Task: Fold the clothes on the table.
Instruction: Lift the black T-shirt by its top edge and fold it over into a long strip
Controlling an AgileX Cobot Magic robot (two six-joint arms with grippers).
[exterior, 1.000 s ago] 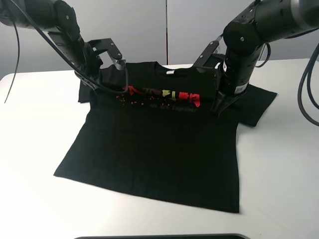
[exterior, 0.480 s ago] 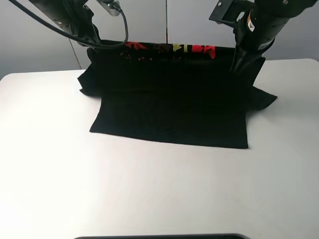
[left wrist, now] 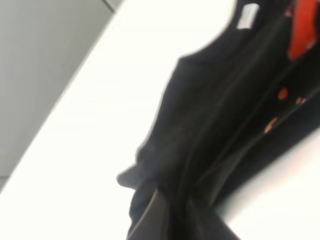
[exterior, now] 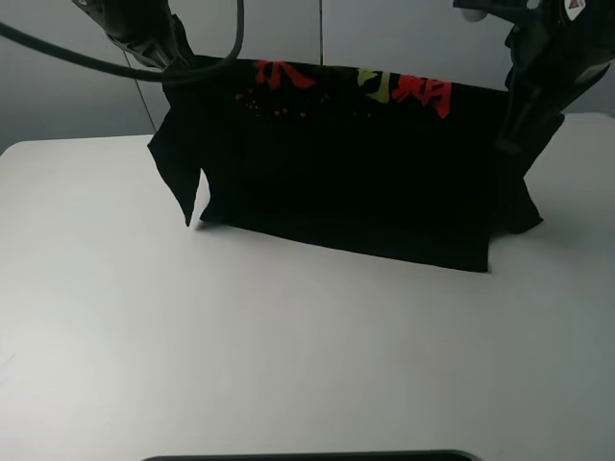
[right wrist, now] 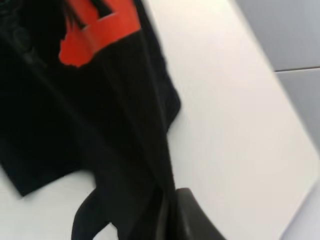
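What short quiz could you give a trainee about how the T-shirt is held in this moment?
1. True or false: the T-shirt lies spread flat on the table.
2. Look at the left gripper and the right gripper. Which of them grips the cloth? A: the left only. B: the right only. C: both.
3. Fill in: in the high view, the printed characters sit near the ___ edge of the hanging cloth.

Key: 1 false; 2 C; 3 top.
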